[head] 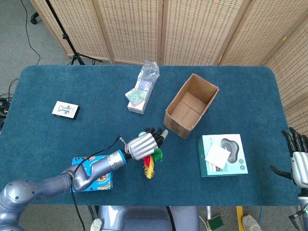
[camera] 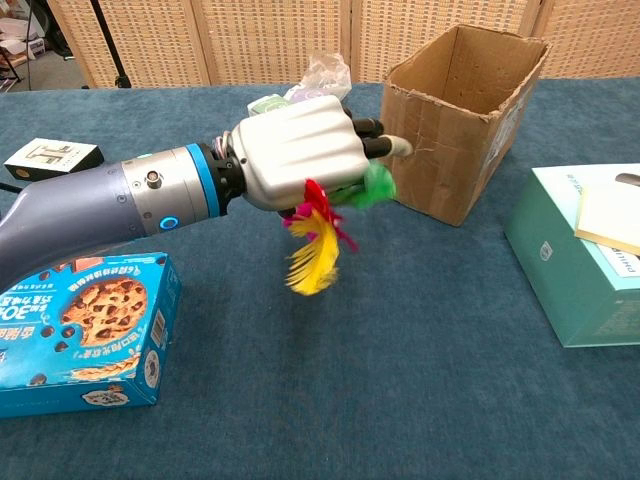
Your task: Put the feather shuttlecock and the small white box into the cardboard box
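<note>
Feather shuttlecock [camera: 320, 235]: mid-frame, being released above the bench, feathers hanging; likely light and crushable, best taken by its base.
Left robot hand [camera: 295, 155]: releasing the shuttlecock beside the cardboard box.
Cardboard box [head: 190, 111]: centre-right, open, looks empty.
Small white box [head: 65, 110]: far left, untouched.
Right robot hand [head: 297, 159]: right edge, released.

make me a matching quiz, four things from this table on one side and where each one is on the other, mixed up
Things:
1. feather shuttlecock
2. small white box
3. cardboard box
4. cookie box

Places:
A. near table edge, beneath the left forearm
B. far left, lying alone on the table
C. being released from the left robot hand
D. right of centre, open and empty

Pairs: 1-C, 2-B, 3-D, 4-A
</note>
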